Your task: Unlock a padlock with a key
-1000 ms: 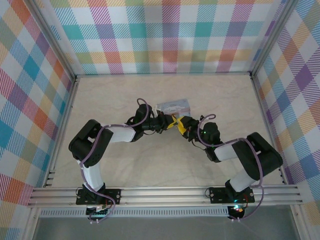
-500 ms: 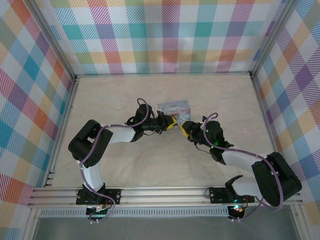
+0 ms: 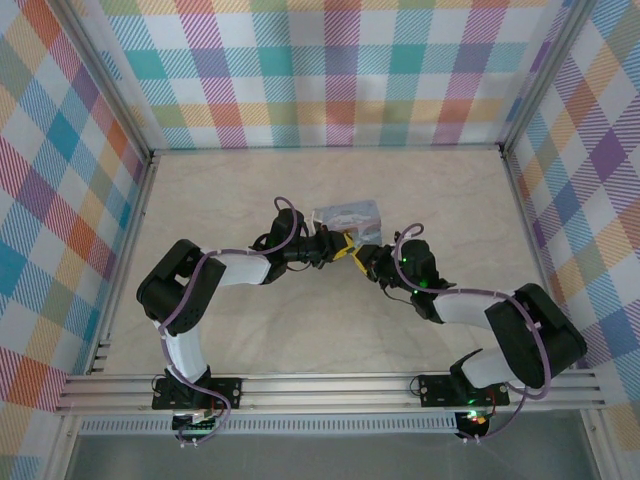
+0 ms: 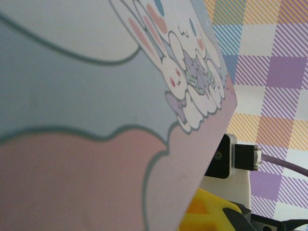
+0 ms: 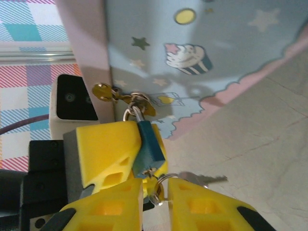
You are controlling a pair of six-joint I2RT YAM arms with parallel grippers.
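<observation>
The padlock (image 5: 147, 144) is hung from the front of the tin box (image 5: 216, 53), which is set near the middle of the surface (image 5: 260, 144). It appears to be clamped between the fingers of the left claw (image 3: 344, 247). The right claw (image 5: 155, 192) is drawn nearly closed around the key ring (image 5: 156, 185); whether the key (image 5: 204, 179) itself is pinched cannot be told. The key's blade is in the lock. If only the ring is held, the key may swing loose and the keyhole may be missed. The box, probably light, could also be dragged or tipped if the padlock is pushed off-line.
</observation>
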